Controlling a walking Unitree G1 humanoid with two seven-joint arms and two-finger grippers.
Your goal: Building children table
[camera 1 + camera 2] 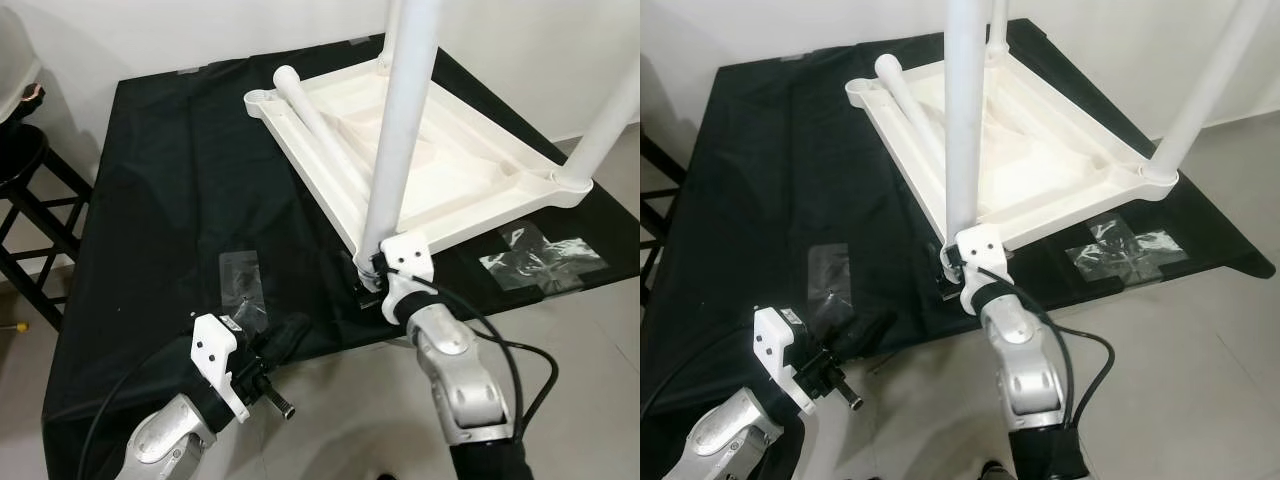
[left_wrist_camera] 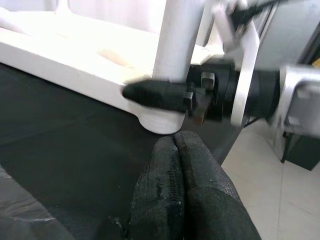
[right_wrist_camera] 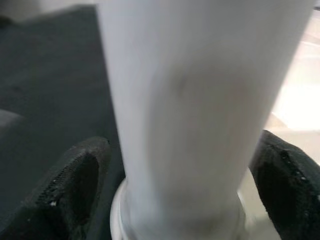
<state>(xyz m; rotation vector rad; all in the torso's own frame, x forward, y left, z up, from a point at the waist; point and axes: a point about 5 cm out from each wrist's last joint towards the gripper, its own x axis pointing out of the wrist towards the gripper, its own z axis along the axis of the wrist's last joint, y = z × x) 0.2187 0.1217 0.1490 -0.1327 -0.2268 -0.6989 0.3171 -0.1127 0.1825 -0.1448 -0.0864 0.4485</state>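
- Currently the white tabletop (image 1: 420,150) lies upside down on a black cloth (image 1: 170,190), ribbed underside up.
- Recessed underside holds one loose leg (image 1: 315,120), lying along the rim toward the far corner socket.
- Near-corner socket holds an upright leg (image 1: 400,130); a second upright leg (image 1: 610,125) stands in the right-hand corner socket, a third at the far side.
- Right gripper (image 1: 372,270) sits at the base of the near-corner leg, fingers (image 3: 75,180) on either side of it. Right wrist view: both pads flank the tube closely, leg blurred between them; contact cannot be confirmed.
- Left gripper (image 2: 182,185) hovers just off the cloth's near edge, fingers pressed together, holding nothing.
- Left wrist view adds the right gripper's black finger across the leg just above its socket.
- Eye views add clear plastic wrap (image 1: 540,255) on the cloth to the right, and a black stool (image 1: 25,200) at far left.
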